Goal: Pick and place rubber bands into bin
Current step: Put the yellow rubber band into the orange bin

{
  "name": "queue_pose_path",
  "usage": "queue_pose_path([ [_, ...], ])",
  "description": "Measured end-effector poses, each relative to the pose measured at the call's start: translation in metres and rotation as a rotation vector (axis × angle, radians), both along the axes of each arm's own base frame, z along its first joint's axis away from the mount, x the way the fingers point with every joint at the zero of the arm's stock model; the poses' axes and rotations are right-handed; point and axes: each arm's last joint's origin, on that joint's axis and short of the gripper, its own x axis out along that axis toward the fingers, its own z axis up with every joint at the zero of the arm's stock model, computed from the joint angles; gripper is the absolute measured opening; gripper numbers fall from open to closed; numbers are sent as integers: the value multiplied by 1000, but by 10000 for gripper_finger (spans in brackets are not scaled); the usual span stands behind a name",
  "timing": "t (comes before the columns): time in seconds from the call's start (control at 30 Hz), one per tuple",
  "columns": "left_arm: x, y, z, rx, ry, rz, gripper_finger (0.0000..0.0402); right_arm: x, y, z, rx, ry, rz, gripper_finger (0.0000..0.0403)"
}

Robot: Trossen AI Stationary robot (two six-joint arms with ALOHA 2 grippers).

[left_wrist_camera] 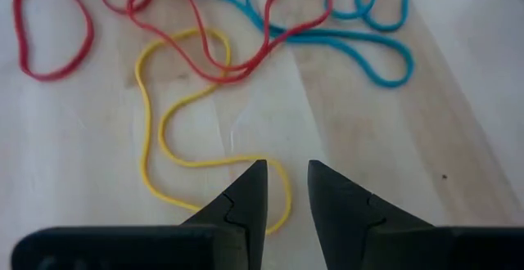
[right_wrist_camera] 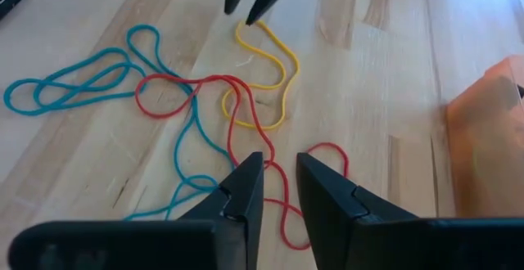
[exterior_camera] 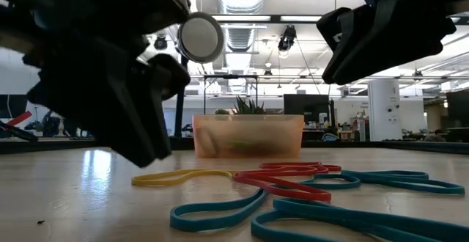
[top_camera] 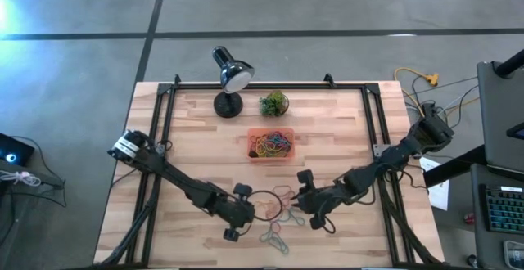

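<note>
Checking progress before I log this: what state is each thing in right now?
bin: upright, holding many bands
loose rubber bands: tangled on the table, not yet binned
left gripper: open, over the yellow band
right gripper: open, over the red band
lamp: standing

Loose rubber bands [right_wrist_camera: 192, 110], red, yellow and blue, tangled flat on the desk [top_camera: 196, 139], overlapping. Farther back, a shallow translucent orange bin [top_camera: 271, 145], upright, holding a heap of mixed-colour bands.
</note>
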Motion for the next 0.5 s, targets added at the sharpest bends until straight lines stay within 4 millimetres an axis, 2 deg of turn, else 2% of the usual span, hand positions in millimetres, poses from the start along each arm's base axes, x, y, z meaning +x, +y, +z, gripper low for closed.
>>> queue_pose_path([
  [0.2,-1,2,-10,-37,78,50,75,0,0,0,10,1,-9,71],
  [0.5,-4,10,-12,-60,171,149,74,0,0,0,11,1,-10,71],
])
